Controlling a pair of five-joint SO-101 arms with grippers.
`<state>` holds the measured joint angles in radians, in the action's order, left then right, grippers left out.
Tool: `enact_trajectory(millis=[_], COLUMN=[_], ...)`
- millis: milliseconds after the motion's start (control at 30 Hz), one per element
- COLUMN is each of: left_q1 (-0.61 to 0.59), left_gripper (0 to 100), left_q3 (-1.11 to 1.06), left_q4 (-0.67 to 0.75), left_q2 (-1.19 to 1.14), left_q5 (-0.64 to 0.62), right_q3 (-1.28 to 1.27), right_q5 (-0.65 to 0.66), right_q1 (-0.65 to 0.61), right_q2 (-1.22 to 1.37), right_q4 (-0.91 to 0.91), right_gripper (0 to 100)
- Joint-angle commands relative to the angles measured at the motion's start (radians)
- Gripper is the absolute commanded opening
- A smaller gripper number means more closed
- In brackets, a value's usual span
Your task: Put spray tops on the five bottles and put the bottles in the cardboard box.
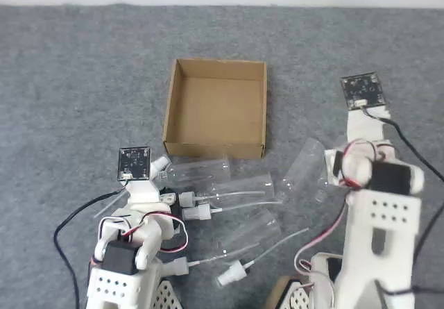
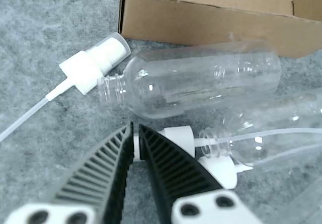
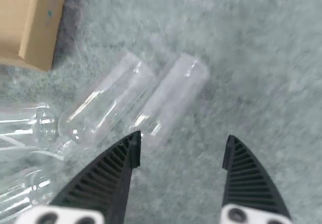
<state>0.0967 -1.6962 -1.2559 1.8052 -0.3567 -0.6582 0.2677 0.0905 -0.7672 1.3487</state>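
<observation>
Left wrist view shows you 1 clear bottle [image 2: 201, 83] lying along the cardboard box [image 2: 211, 22], threaded neck toward a white spray top [image 2: 95, 63]; left gripper [image 2: 135, 129] all but closed, empty, right gripper [image 3: 183, 143] gaping, empty.

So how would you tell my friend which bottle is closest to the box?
Find the brown cardboard box on the grey mat. A clear plastic bottle lies on its side along the box's front wall. Unlike the clear bottle beside it, it has no tube inside, and a loose white spray top lies at its bare neck.
</observation>
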Motion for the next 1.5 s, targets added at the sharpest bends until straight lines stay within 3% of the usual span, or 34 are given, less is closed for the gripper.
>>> enact_trajectory(millis=[0, 500, 667, 1467], left_q1=[-0.003, -0.003, -0.003, -0.003], left_gripper=[1, 1, 1, 1], left_q3=[0.012, 0.012, 0.012, 0.012], left_q4=[0.006, 0.006, 0.006, 0.006], left_q2=[0.015, 0.015, 0.015, 0.015], left_q5=[0.008, 0.008, 0.008, 0.008], right_q3=[0.064, 0.064, 0.064, 0.064], right_q5=[-0.049, -0.077, -0.097, -0.183], right_q1=[-0.024, -0.024, -0.024, -0.016], right_q2=[0.061, 0.232, 0.297, 0.501], right_q4=[-0.038, -0.145, -0.197, -0.404], right_gripper=[23.1, 23.2, 29.2, 29.3])
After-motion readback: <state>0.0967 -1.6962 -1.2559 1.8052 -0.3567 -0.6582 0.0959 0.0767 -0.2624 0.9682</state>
